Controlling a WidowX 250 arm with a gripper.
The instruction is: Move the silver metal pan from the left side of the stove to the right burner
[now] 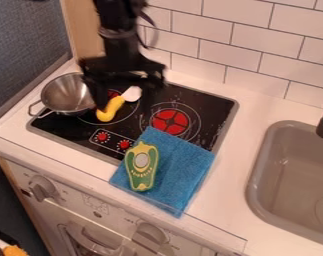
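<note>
So there's a white toy kitchen counter (220, 226) with a black stovetop (210, 112) on it, and a blue cloth (184, 172) lies partly on the stovetop's front edge, partly on the counter. Shiny metal pot (63, 95) sits on the stovetop's left side.

at left, the pot (65, 95) looks like smooth, shiny metal; lower centre, the towel (185, 167) is matt, rough cloth; the stovetop (214, 107) looks glossy.

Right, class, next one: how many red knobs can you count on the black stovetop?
2. The left knob is nearer the metal pot; the right knob is by the blue cloth, which may hide more.
</note>
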